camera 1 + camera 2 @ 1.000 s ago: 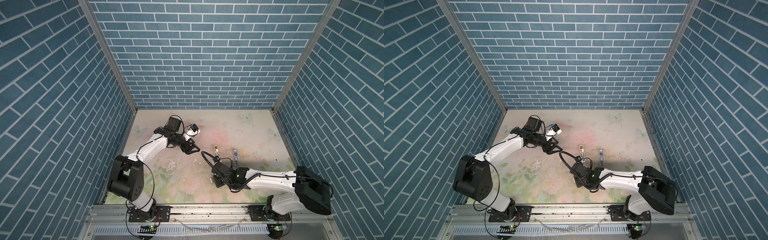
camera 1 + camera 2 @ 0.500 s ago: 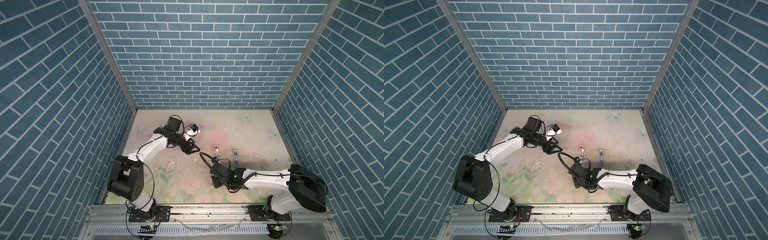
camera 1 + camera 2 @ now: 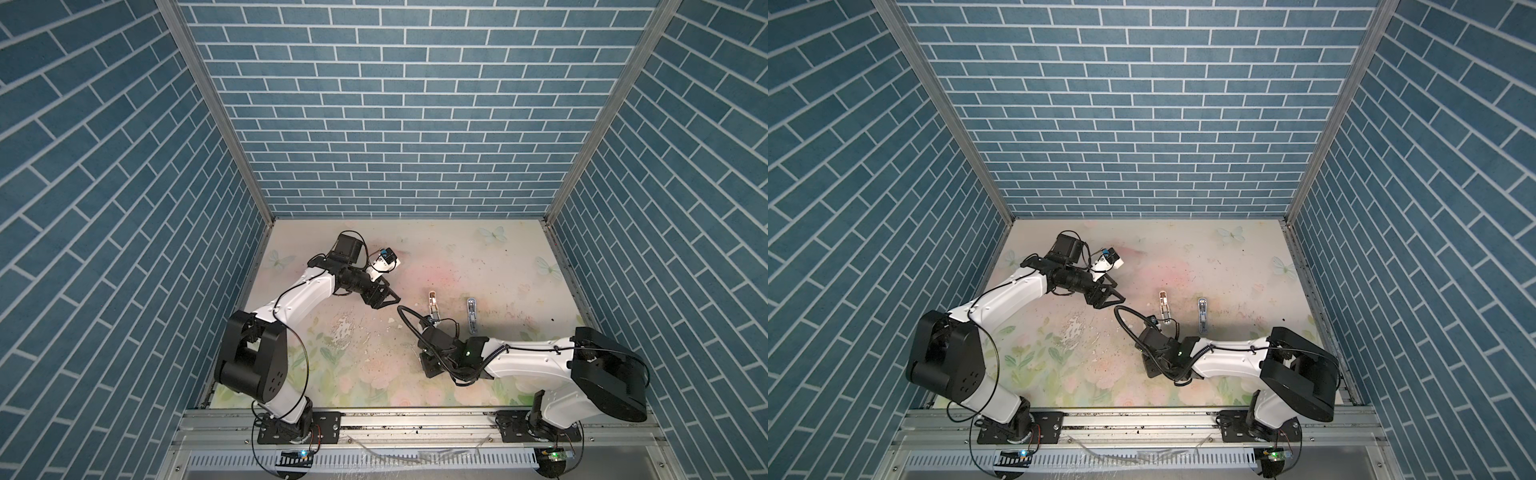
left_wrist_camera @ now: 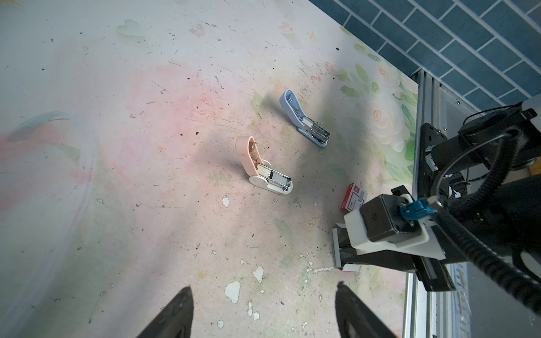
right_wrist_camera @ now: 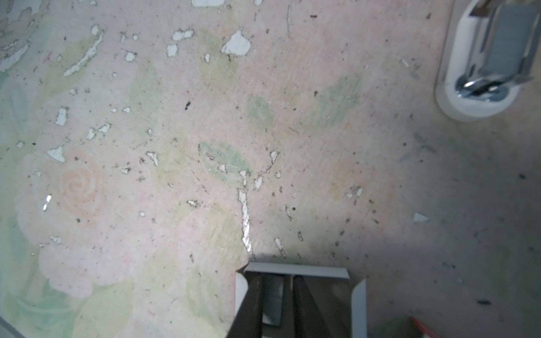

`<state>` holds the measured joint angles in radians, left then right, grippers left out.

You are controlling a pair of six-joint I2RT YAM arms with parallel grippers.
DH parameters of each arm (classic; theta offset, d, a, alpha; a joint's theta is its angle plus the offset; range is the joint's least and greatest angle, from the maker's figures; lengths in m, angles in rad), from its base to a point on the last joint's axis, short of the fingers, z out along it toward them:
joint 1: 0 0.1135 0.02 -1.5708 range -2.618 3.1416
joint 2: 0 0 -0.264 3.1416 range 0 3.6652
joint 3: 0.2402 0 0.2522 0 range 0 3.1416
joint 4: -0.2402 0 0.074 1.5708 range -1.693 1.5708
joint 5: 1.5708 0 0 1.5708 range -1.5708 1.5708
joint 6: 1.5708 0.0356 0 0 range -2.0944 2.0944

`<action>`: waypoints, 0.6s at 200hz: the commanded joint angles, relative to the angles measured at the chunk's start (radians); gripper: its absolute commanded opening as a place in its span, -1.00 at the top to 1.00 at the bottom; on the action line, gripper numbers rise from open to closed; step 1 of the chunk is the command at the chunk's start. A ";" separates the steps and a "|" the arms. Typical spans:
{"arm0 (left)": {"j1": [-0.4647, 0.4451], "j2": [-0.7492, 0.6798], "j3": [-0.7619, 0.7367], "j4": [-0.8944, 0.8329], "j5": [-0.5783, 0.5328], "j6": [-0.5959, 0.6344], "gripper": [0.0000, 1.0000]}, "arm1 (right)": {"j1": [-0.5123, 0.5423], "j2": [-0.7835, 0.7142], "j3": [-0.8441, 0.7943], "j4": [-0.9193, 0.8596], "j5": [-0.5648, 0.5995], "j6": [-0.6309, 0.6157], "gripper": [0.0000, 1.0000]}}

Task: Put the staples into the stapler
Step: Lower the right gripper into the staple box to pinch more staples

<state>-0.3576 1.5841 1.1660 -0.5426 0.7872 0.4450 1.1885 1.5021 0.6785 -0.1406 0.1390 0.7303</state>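
Note:
Two staplers lie hinged open mid-table: a pink stapler (image 3: 433, 305) (image 3: 1164, 307) (image 4: 257, 164) and a blue stapler (image 3: 471, 316) (image 3: 1202, 316) (image 4: 304, 120). The pink one's white front end (image 5: 480, 73) shows in the right wrist view. My right gripper (image 3: 430, 368) (image 3: 1150, 368) (image 5: 276, 282) reaches down into the small grey tray (image 5: 295, 269) (image 4: 337, 248), its fingers slightly open around a silvery strip of staples (image 5: 272, 301). The red-and-white box (image 4: 352, 197) lies beside the tray. My left gripper (image 3: 388, 299) (image 3: 1115, 301) (image 4: 263, 288) hovers open and empty to the left of the staplers.
The flowered table cover (image 3: 374, 374) is scuffed, with flaked white patches (image 4: 232, 291) below the left gripper. Brick-patterned walls close in three sides, and a metal rail (image 3: 415, 419) runs along the front edge. The red box corner (image 5: 421, 326) sits close to the tray.
The right gripper has edged slightly left at the tray and its arm has swung a little. The left arm has not moved.

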 commanded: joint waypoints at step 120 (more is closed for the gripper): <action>0.003 -0.007 -0.014 -0.003 0.018 0.009 -0.55 | 0.015 0.073 0.042 -0.042 -0.001 0.043 0.51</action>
<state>-0.3576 1.5841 1.1660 -0.5426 0.7902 0.4450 1.1934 1.5402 0.6994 -0.1276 0.1272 0.7372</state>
